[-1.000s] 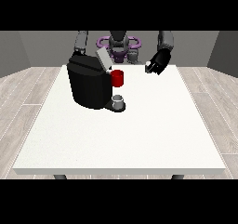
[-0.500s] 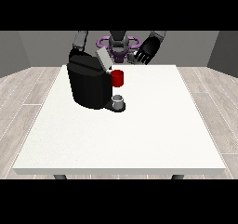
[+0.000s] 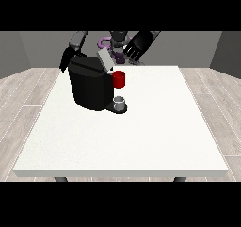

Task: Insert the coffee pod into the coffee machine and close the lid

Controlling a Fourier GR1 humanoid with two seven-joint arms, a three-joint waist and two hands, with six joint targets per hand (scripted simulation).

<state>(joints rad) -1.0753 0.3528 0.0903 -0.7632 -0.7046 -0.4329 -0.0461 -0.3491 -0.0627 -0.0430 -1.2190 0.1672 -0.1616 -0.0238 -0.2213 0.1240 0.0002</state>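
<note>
The black coffee machine point(image 3: 90, 87) stands on the white table point(image 3: 141, 132) at the back left. Its grey lid point(image 3: 105, 60) is tilted up. A red thing at the machine point(image 3: 119, 79) sits on its front, above a small grey thing point(image 3: 120, 101) on the machine's base. The hand at the view's right point(image 3: 138, 45) hovers above the table's far edge, just right of the raised lid, fingers spread and holding nothing. The hand at the view's left point(image 3: 65, 61) is low beside the machine's far left corner and mostly in view.
The robot's torso point(image 3: 117, 42) is behind the table's far edge. Wide white tabletop stretches in front of and to the right of the machine. Wooden floor surrounds the table.
The hand at the view's right has risen and swung leftward, from right of the machine to close beside the raised lid. The machine has not moved, but the other hand has swung out beside its far left corner.
</note>
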